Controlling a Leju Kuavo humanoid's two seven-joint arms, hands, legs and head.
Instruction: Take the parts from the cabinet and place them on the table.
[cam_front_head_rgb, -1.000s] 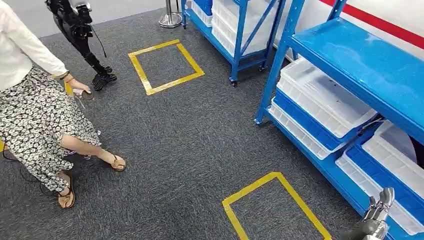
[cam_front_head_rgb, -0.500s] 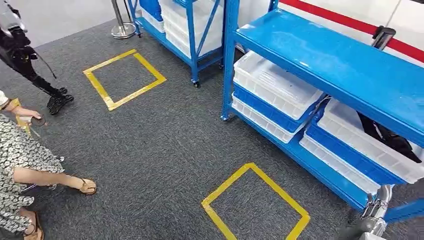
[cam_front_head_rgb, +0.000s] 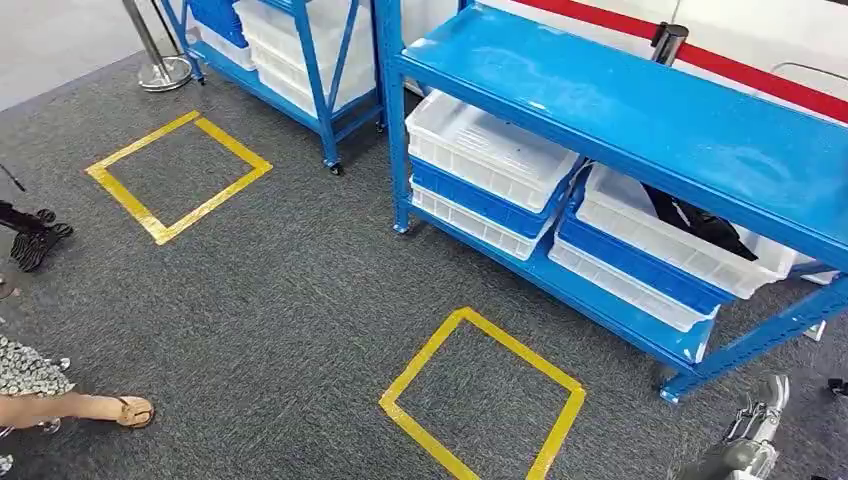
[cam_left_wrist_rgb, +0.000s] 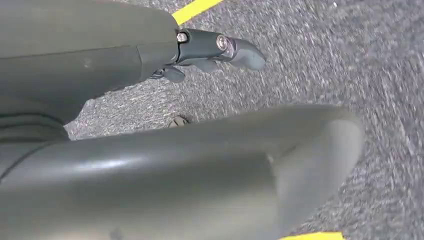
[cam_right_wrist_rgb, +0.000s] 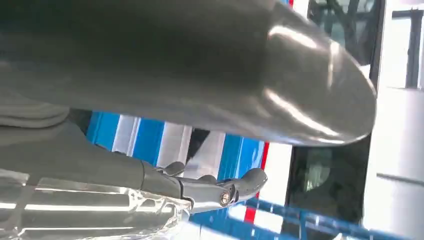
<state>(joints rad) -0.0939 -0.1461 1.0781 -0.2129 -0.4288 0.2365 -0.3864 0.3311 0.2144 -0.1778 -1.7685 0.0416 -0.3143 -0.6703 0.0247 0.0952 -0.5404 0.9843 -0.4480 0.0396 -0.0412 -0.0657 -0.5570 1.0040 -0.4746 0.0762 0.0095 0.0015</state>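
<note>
The blue shelf rack (cam_front_head_rgb: 640, 110) stands ahead on the right, with white and blue trays on its lower shelf. Black parts (cam_front_head_rgb: 700, 222) lie in the right-hand white tray (cam_front_head_rgb: 660, 240); the left white tray (cam_front_head_rgb: 490, 150) looks bare inside. My right hand (cam_front_head_rgb: 757, 430) hangs low at the frame's bottom right, short of the rack's corner post, fingers stretched out and holding nothing. In the right wrist view the right hand (cam_right_wrist_rgb: 210, 187) points at the rack; a clear glossy shape beside it cannot be identified. My left hand (cam_left_wrist_rgb: 210, 50) hangs over the grey carpet, fingers straight, nothing in it.
A yellow tape square (cam_front_head_rgb: 480, 395) marks the carpet just before the rack, another yellow square (cam_front_head_rgb: 178, 175) lies further left. A second blue rack (cam_front_head_rgb: 290, 50) and a metal post base (cam_front_head_rgb: 160, 70) stand behind. A person's sandalled foot (cam_front_head_rgb: 125, 410) is at the left edge.
The camera has turned right: the whole scene has slid left, the person has nearly left the picture, and the tray with the black parts has come into view. My right hand hangs as before.
</note>
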